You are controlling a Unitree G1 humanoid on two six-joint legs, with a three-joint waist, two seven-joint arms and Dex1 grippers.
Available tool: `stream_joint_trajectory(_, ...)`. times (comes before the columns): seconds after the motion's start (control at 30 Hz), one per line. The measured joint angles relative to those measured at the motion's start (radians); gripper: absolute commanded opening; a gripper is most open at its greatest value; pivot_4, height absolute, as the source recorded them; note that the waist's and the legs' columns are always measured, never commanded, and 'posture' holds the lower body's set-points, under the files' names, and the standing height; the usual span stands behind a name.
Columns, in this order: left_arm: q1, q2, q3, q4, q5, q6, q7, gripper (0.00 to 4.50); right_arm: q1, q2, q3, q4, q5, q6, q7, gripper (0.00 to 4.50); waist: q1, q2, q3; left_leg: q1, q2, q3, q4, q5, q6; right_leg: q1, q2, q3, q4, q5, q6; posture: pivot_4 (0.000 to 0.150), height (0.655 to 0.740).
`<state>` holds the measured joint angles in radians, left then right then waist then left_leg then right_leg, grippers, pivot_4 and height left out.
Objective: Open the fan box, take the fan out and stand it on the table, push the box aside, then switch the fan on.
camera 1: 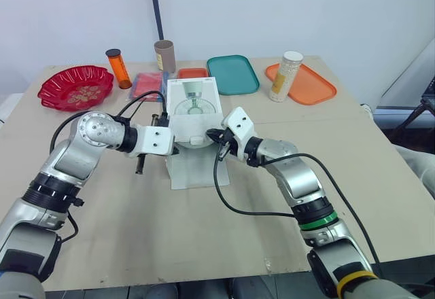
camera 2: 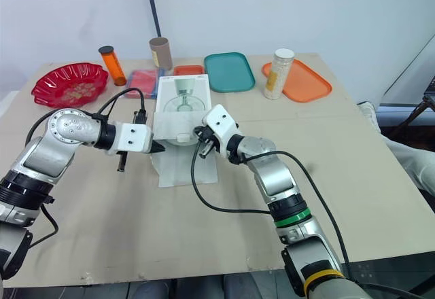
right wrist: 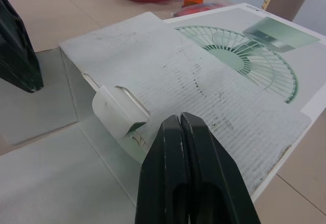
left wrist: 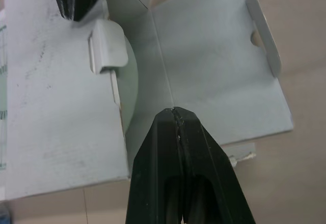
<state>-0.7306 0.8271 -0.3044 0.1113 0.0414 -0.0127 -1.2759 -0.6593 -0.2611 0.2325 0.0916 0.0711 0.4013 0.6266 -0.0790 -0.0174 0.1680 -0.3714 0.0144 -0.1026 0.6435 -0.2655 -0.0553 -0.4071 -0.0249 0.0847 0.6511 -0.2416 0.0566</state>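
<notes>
Looking like a robot testing lab rather than a home or shop. Showing a bare tan table standing before a plain white backdrop, with a black pole rising behind it. Lying along the far edge as loose, unrelated props: a red bowl, an orange bottle, a cardboard tube, a teal tray and an orange tray behind a capped jar. Trailing exposed black cables across the tabletop, pointing to rig work rather than daily living.

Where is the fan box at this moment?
In the left eye view the fan box lies near the centre, between the left gripper and the right gripper, in front of the small orange tray.
</notes>
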Motion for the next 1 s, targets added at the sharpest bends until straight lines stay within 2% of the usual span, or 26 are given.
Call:
stream_joint_trajectory(0.1, 0.003, 0.056, 0.0, 0.022, 0.022, -0.035, -0.02, 0.0, 0.0, -0.001, 0.0, 0.0, 0.0, 0.0, 0.0, 0.01, 0.0, 0.0, 0.0, 0.0, 0.0, 0.0, 0.0, 0.0, 0.0, 0.0, 0.0, 0.0, 0.0, 0.0, 0.0, 0.15, 0.74)
stream_joint_trajectory(0.27, 0.002, 0.061, 0.0, 0.094, 0.073, -0.059, 0.01, 0.0, -0.001, -0.001, 0.0, 0.0, 0.0, 0.003, 0.001, 0.01, 0.001, 0.0, 0.0, 0.0, 0.0, 0.0, 0.0, 0.0, 0.0, 0.0, 0.0, 0.0, 0.0, 0.0, 0.0, 0.15, 0.74)
stream_joint_trajectory(0.43, -0.006, -0.003, 0.008, 0.162, 0.097, -0.051, 0.11, 0.0, -0.006, 0.0, -0.001, 0.0, 0.001, 0.009, 0.002, 0.01, 0.001, 0.0, 0.0, 0.0, 0.0, 0.0, 0.0, 0.0, 0.0, 0.0, 0.0, 0.0, 0.0, 0.0, 0.0, 0.15, 0.74)
stream_joint_trajectory(0.6, 0.001, -0.097, 0.058, 0.192, 0.06, 0.022, 0.192, 0.0, -0.01, -0.001, -0.012, -0.009, 0.005, 0.032, 0.002, 0.01, 0.001, 0.0, 0.0, 0.0, 0.0, 0.0, 0.0, 0.0, 0.0, 0.0, 0.0, 0.0, 0.001, 0.0, 0.0, 0.15, 0.74)
stream_joint_trajectory(1.0, 0.092, -0.163, 0.134, 0.197, -0.027, 0.122, 0.272, 0.0, -0.017, -0.019, -0.035, -0.013, 0.022, 0.06, 0.008, 0.01, 0.001, 0.0, 0.0, -0.001, -0.001, -0.001, 0.0, 0.0, 0.0, -0.001, -0.001, -0.001, 0.001, 0.0, 0.0, 0.15, 0.74)
